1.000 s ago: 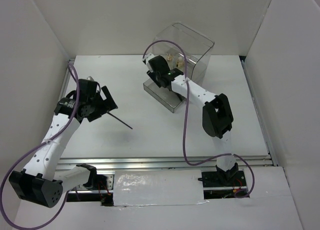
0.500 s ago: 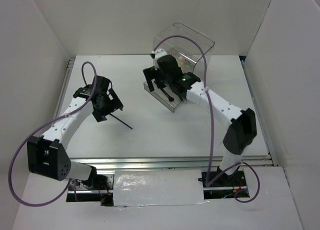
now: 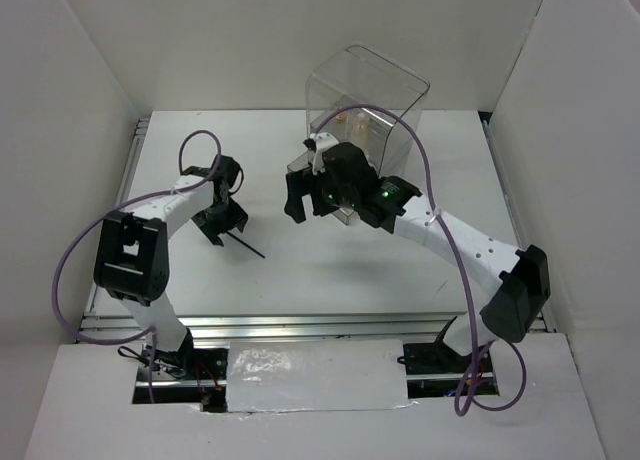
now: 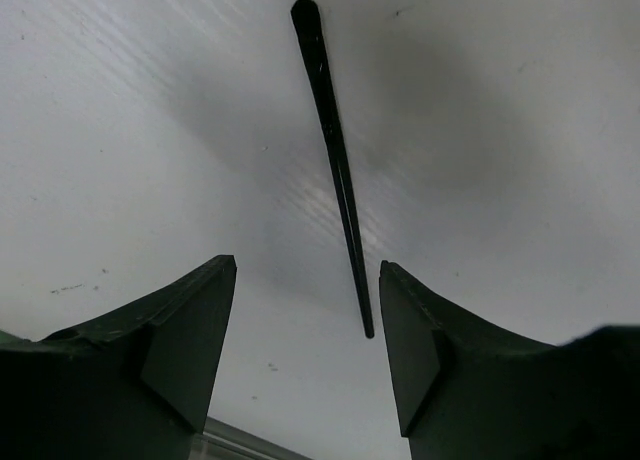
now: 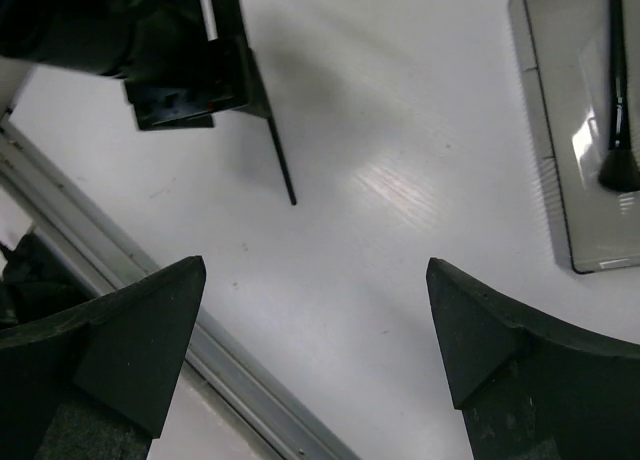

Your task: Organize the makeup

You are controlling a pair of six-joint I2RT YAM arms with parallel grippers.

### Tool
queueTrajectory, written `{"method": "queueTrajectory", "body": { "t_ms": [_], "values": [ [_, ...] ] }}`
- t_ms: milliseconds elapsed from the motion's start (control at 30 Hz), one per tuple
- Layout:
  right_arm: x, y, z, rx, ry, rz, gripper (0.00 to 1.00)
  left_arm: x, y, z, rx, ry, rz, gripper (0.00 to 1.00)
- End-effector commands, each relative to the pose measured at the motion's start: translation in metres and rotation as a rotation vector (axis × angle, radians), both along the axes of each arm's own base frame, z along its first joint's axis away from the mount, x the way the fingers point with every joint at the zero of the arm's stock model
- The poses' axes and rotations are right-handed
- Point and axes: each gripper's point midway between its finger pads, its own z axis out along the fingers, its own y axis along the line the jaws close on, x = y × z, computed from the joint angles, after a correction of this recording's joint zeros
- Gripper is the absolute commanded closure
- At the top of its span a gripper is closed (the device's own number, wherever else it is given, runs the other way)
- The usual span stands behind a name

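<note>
A thin black brush [image 3: 246,244] lies flat on the white table; in the left wrist view the brush [image 4: 335,160] runs away from me, its near end between my fingers. My left gripper [image 3: 222,221] is open over that end, nearer its right finger [image 4: 420,330], and holds nothing. My right gripper [image 3: 305,193] is open and empty above the table, in front of the clear acrylic box [image 3: 370,85]. In the right wrist view, a second black brush [image 5: 615,90] lies in the pulled-out clear drawer [image 5: 560,230]. Other makeup is inside the box.
The left gripper [image 5: 190,80] and the table brush [image 5: 280,160] show at the top of the right wrist view. A metal rail [image 3: 320,325] runs along the table's near edge. White walls [image 3: 80,90] enclose the table on the left, right and back.
My left gripper has moved right and come over the near end of the brush. My right gripper has drawn back from the drawer toward the left and front.
</note>
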Motion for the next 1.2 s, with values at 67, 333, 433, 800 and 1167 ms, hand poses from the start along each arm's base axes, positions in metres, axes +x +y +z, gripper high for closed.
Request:
{"method": "queueTrajectory", "body": {
  "t_ms": [67,333,433,800,1167],
  "values": [
    [-0.026,0.006,0.031,0.079,-0.035,0.062,0.0,0.023,0.004,-0.008,0.042,-0.025,0.059,0.29],
    [-0.036,0.005,0.029,0.05,-0.04,0.1,0.0,0.022,0.002,-0.036,0.048,0.043,0.084,0.42],
    [-0.036,0.003,0.032,0.048,-0.051,0.102,0.0,0.013,0.002,-0.042,0.046,0.069,0.101,0.61],
    [-0.039,-0.005,0.057,0.058,-0.126,0.111,0.0,0.013,-0.021,-0.041,-0.055,0.02,0.072,1.0],
    [-0.029,-0.035,0.086,0.081,-0.172,-0.054,0.0,0.118,-0.137,0.111,-0.476,-0.626,-0.161,1.0]
  ]
}}
